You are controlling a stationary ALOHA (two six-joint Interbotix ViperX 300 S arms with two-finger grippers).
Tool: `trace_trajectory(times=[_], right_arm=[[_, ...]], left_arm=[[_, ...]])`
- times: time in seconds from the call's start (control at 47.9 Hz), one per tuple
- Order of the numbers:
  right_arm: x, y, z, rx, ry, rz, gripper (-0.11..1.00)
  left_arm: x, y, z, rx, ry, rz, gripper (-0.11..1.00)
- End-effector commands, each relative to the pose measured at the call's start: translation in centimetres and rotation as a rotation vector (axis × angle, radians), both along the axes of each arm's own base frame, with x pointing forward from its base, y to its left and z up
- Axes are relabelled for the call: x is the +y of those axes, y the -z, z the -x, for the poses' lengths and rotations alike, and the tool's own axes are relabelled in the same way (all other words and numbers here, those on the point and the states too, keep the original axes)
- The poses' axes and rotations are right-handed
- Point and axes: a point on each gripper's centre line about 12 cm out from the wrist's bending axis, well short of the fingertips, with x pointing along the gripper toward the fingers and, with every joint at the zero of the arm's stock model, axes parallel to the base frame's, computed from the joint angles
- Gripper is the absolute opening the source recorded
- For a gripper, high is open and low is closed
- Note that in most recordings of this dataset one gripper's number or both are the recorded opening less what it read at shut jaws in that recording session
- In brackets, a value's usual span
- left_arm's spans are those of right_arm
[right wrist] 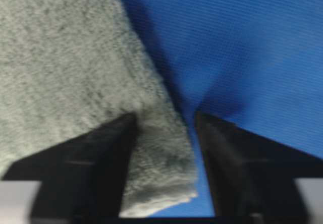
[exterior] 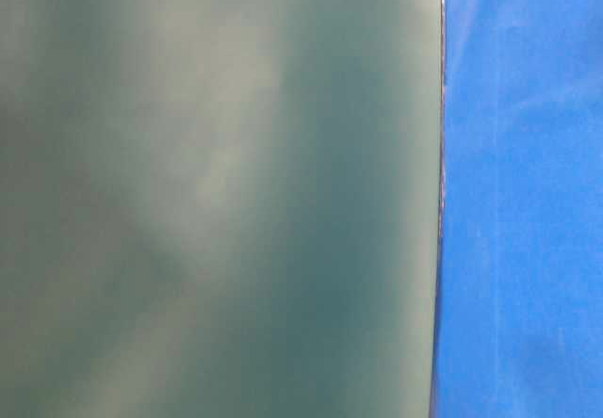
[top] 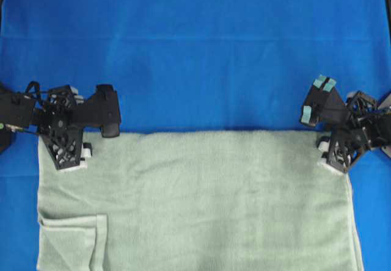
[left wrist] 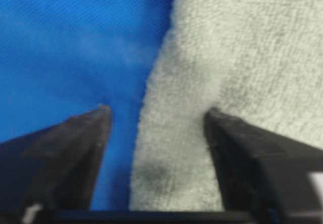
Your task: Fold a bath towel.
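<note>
2 grippers set over the far corners of the bath towel (top: 201, 198), jaws parted around its edge.

The left gripper (left wrist: 156, 115) stands released: 1 finger (left wrist: 75, 148) is over the blue table cloth (top: 195, 57), the other on the terry, with the towel's fuzzy edge running up between them. The right gripper (right wrist: 164, 118) is likewise unclenched, straddling the towel's corner, 1 finger (right wrist: 101, 153) on the pile and the other over the blue cloth. From both grippers the towel spreads flat toward the near side of the table, with a small folded-over flap below the left gripper.
</note>
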Motion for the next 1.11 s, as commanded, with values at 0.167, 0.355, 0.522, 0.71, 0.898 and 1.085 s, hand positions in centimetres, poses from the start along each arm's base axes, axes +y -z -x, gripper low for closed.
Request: trace_trajectory(times=[0.167,0.355,0.522,0.71,0.898,1.085], right_arm=[[0.3,-0.3,-0.5,-0.022,-0.001,-0.012,0.11],[0.3,-1.9,-1.1,-0.063,0.006,-0.012,0.11],[0.0,-6.2,-1.8,-0.132,0.027,0.004,0.11],[-0.5,-12.1,-1.5,-0.227,0.024,0.034,0.11],[-0.7,-18.6,-1.2,-0.366,-0.017,0.047,0.11],[-0.8,-24.8,-1.1,-0.526,-0.092,0.118,0.11]], left_arm=[[0.0,1.3,0.7,0.099,-0.010,-0.008,0.39],[0.0,-0.6,0.1,0.089,-0.011,-0.018,0.33],[0.2,-4.8,-0.5,0.056,-0.029,-0.030,0.09],[0.2,-11.3,-0.3,0.029,-0.056,-0.042,0.09],[-0.9,-19.5,0.3,-0.107,-0.054,-0.008,0.09],[-3.1,-24.9,0.9,-0.192,-0.028,0.043,0.09]])
